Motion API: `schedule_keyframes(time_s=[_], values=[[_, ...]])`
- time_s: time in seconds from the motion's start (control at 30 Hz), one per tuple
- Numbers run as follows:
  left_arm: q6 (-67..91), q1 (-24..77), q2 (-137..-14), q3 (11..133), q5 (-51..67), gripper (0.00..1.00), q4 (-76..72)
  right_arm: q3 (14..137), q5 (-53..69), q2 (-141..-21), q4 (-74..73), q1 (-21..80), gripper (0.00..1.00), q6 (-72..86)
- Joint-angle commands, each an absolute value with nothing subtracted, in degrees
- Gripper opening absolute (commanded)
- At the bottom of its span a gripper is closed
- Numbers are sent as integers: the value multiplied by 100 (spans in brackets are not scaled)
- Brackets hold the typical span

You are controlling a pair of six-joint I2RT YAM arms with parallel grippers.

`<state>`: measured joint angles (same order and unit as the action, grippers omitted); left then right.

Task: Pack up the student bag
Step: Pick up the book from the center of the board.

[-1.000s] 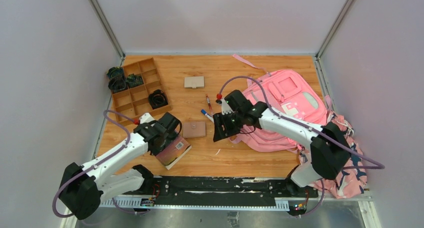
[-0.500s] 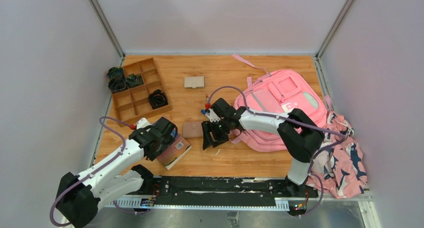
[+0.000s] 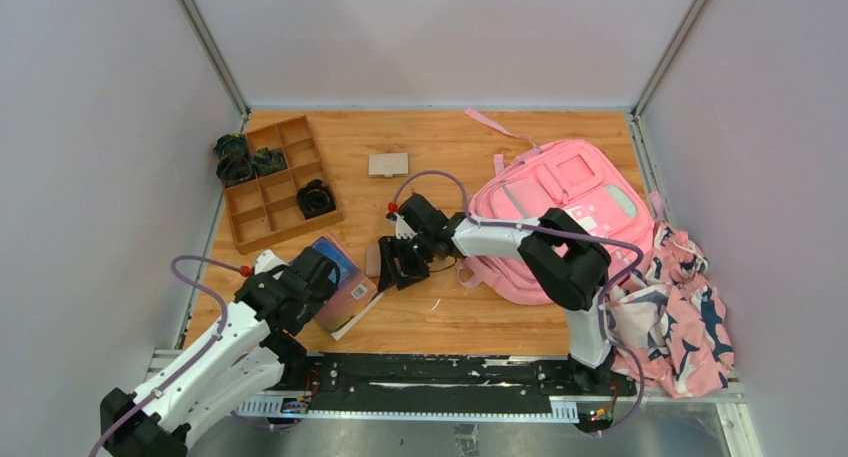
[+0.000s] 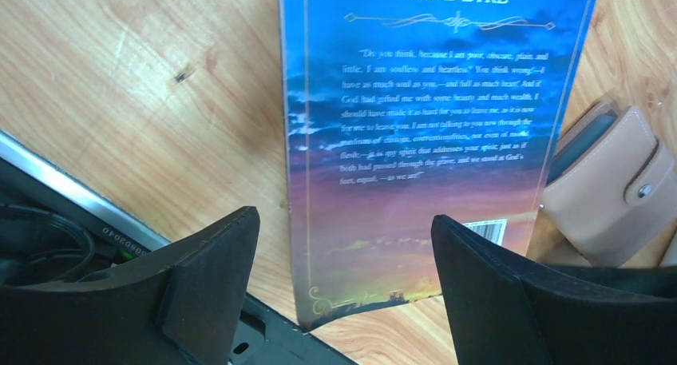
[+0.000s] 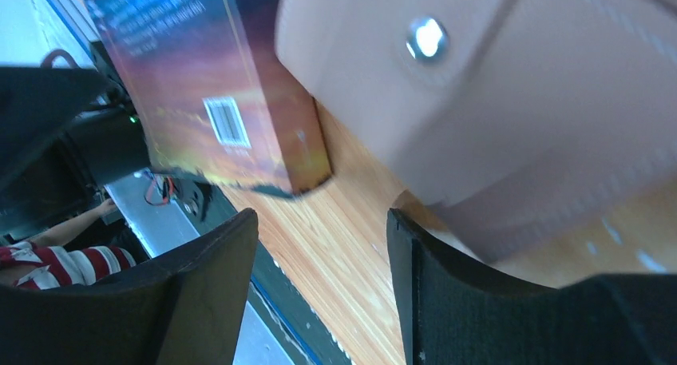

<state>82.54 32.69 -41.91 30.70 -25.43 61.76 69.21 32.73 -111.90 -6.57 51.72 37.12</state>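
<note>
On the table [image 3: 450,317]: book [image 3: 345,277] near front edge, wallet [image 4: 615,189] just beside it at 2 o'clock, compartment tray [image 3: 275,182] at 11, flat case [image 3: 388,164] at 1, student bag [image 3: 560,202] at 3, cloth bundle [image 3: 680,322] at the bag's 4.

book [image 4: 431,141]: "JANE EYRE" printed on the blue-to-orange cover, barcode side up; laid flat on the table [image 3: 450,317], directly ahead of the left gripper [image 4: 343,237], framed between its fingers.
tan case [image 4: 615,189]: closed by a snap button; set just right of the book, directly ahead of the right gripper [image 5: 319,221].
second tan case [image 3: 388,164]: placed well beyond both grippers.
wooden tray [image 3: 255,215]: compartmented, located beyond the left gripper; dark items [image 3: 316,197] held in several cells.
patterned cloth [image 3: 680,317]: bundled far right of the right gripper.
</note>
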Motion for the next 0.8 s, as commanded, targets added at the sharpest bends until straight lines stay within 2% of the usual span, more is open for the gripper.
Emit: schedule_keyframes(time_s=[0.0, 0.27, 0.53, 0.63, 0.77], values=[[8690, 3221, -3905, 2758, -2447, 85, 6592, 7451, 3337, -11646, -479, 5384, 64, 3836], [8891, 3228, -4297, 2588, -2454, 87, 6552, 7900, 3225, -12018, -599, 5419, 64, 3761], [8544, 3226, -5132, 2508, -2236, 86, 5299, 8217, 3251, -12190, -878, 5087, 64, 3580], [8581, 3226, -5044, 2376, -2081, 81, 4969, 8205, 3582, -12203, -872, 5152, 64, 3539], [8697, 3225, -4571, 2244, -2090, 69, 4909, 8077, 4030, -12235, -713, 5316, 63, 3546]])
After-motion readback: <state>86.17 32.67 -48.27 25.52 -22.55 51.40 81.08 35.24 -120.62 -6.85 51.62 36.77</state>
